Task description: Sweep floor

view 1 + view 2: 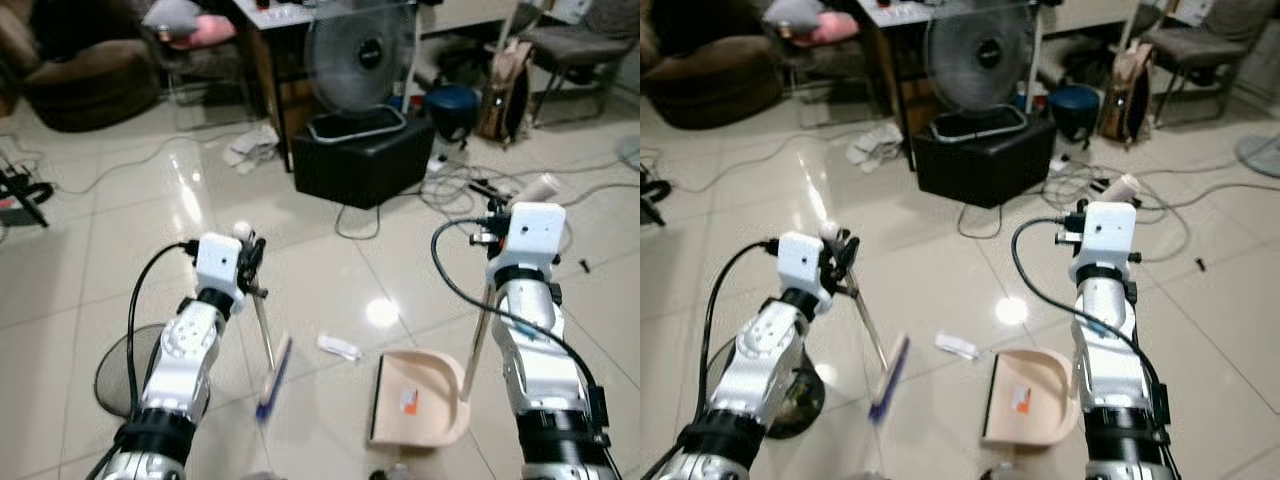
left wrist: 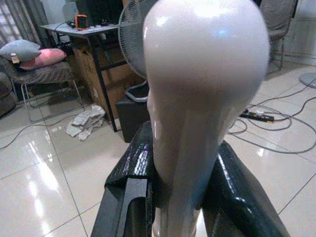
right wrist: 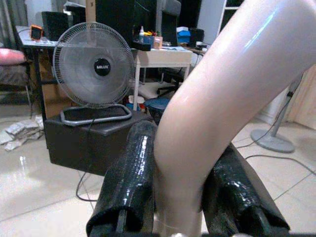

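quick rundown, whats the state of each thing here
left gripper: shut on the broom handle
right gripper: shut on the dustpan handle
broom: tilted, bristles on the floor
dustpan: on the floor, orange scrap inside
white scrap: on the floor between broom and dustpan
fan: standing on a black box

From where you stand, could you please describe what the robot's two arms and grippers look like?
Both arms are silver metal with rounded, jointed segments and black collars near the base. Each wrist carries a boxy white housing, with a black cable looping back from it along the forearm. The left gripper and right gripper each have two long, glossy black fingers with a textured surface. No lettering is legible on them.
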Controlling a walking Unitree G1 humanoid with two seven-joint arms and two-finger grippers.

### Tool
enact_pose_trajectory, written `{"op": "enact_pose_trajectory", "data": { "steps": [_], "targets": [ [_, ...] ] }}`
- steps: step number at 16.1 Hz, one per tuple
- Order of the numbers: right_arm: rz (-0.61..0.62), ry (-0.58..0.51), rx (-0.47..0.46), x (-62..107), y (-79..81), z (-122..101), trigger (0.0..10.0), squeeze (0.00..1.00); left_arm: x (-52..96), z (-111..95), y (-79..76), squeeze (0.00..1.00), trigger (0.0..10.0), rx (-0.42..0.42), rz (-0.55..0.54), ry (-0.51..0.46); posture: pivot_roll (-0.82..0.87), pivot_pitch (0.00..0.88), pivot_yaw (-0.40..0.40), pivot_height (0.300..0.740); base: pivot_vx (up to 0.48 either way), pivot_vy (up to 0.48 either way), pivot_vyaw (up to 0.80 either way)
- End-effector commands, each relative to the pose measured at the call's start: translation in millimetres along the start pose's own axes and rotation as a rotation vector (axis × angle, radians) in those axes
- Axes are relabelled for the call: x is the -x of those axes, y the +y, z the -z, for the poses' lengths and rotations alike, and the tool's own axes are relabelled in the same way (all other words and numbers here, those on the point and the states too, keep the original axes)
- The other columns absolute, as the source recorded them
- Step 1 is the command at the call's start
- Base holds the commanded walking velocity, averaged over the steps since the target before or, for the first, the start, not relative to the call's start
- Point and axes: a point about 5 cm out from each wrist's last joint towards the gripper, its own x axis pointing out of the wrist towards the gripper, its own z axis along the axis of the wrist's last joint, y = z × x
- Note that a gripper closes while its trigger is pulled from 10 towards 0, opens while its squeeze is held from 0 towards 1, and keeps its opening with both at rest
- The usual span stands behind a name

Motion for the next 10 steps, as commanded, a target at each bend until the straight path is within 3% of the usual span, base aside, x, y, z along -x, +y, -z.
{"op": "enact_pose_trajectory", "data": {
  "steps": [1,2,4,9,10],
  "targets": [
    [-0.030,-0.069,-0.002,0.3,6.4,-15,10.0,0.00,-9.9,-15,-0.3,0.00,10.0,-0.032,-0.020,-0.040,-0.03,0.022,0.065,0.740,0.000,-0.364,0.00],
    [-0.032,-0.070,-0.002,0.3,6.7,-15,10.0,0.00,-13.0,-18,-1.9,0.00,10.0,-0.035,-0.030,-0.045,-0.03,0.023,0.064,0.740,0.000,-0.409,0.00],
    [-0.032,-0.081,0.005,-3.0,7.1,-16,10.0,0.00,-19.4,-23,-4.2,0.00,10.0,-0.052,-0.045,-0.057,-0.03,0.024,0.069,0.740,0.000,-0.480,0.80],
    [-0.029,-0.093,0.031,-10.0,2.3,-17,10.0,0.00,-20.1,-25,-3.5,0.00,10.0,-0.075,-0.055,-0.064,-0.01,0.024,0.070,0.740,0.000,-0.480,0.80],
    [-0.018,-0.091,0.032,-11.8,1.4,-18,10.0,0.00,-20.6,-26,-2.6,0.00,10.0,-0.079,-0.063,-0.065,-0.01,0.028,0.071,0.740,0.000,-0.480,0.00]
  ]
}}
